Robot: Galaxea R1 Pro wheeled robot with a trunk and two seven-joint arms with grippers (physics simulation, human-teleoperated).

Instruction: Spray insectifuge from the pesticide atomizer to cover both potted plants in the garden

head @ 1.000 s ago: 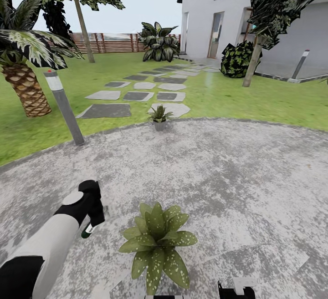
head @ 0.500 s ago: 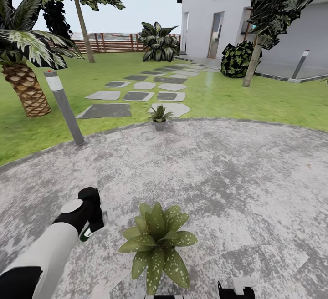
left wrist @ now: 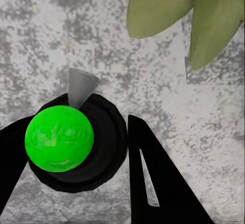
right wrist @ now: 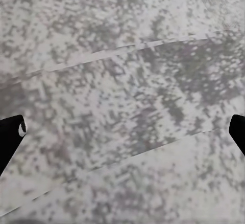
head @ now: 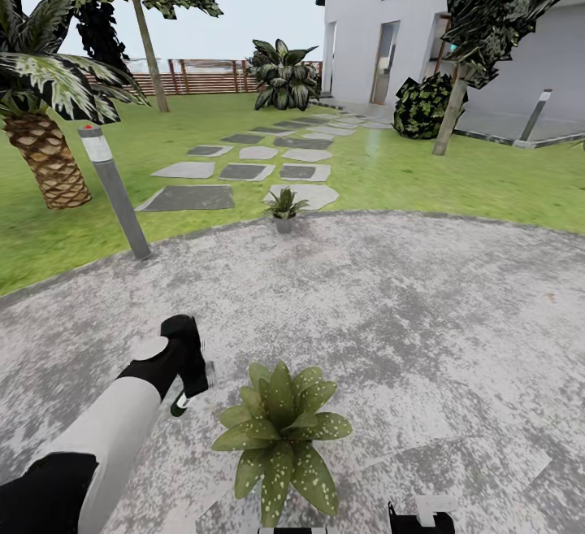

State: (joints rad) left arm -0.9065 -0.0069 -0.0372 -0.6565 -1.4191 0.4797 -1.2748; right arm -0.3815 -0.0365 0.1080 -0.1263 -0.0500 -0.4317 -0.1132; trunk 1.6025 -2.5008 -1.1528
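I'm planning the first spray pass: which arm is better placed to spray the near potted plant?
The left. Its gripper already holds the pesticide atomizer between its jaws, right beside the near potted plant, whose leaves show in the left wrist view. The right gripper hangs open and empty over bare patio.

No legible text, label, brand, number or sign is found in any view. Faint, unreadable markings are seen on the bright green cap of the pesticide atomizer (left wrist: 59, 138) in the left wrist view; no characters can be resolved. No lettering is carried by the lamp post (head: 115, 191) beside the patio, only a white band.
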